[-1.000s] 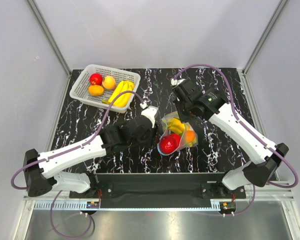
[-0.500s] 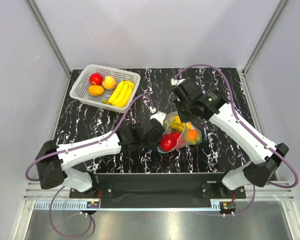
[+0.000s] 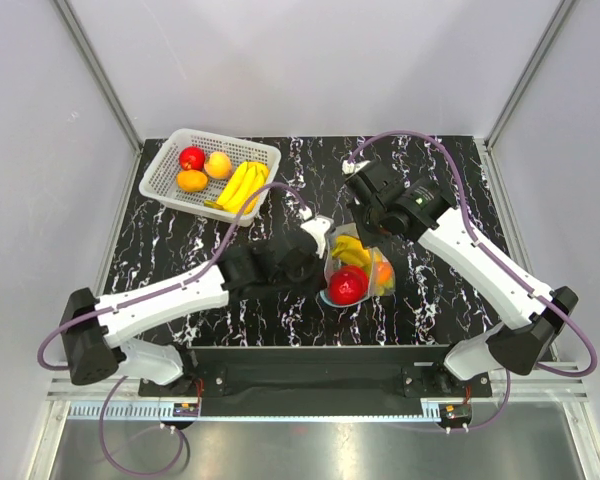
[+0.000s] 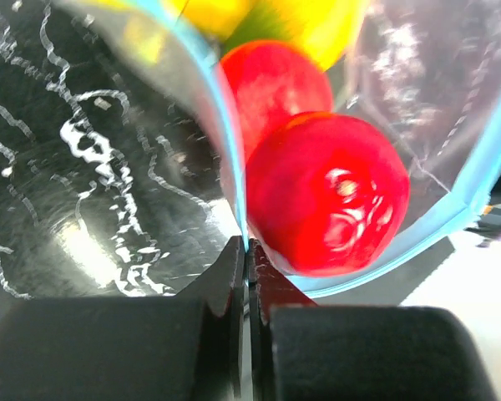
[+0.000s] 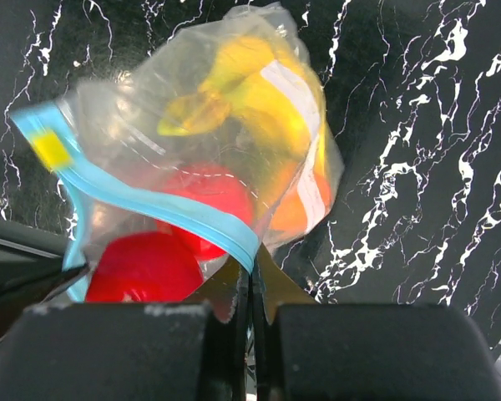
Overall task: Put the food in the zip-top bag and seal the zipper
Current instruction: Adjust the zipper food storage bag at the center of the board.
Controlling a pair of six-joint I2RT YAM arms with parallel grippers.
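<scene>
The clear zip-top bag [image 3: 365, 270] sits mid-table with its mouth open. Inside are a yellow banana bunch [image 5: 250, 92], an orange fruit [image 5: 288, 209] and two red apples; one apple [image 4: 330, 196] sits right at the mouth. My left gripper [image 4: 248, 251] is shut on the blue zipper [image 4: 230, 142] strip at one side of the mouth. At the other end of the zipper [image 5: 159, 196], my right gripper [image 5: 252, 266] is shut on the strip. In the top view the left gripper [image 3: 327, 268] is at the bag's left and the right gripper [image 3: 363, 238] at its far edge.
A white lattice basket [image 3: 165, 160] at the back left holds a red apple [image 3: 191, 158], a peach-coloured fruit [image 3: 218, 165], an orange fruit [image 3: 191, 180] and a banana bunch [image 3: 242, 187]. Both arms reach over the black marbled tabletop [image 3: 440, 290].
My left gripper has gone from open to shut on the bag's zipper strip. The left arm shifted along the bag's left side and the bag moved slightly. The right gripper kept its hold.
</scene>
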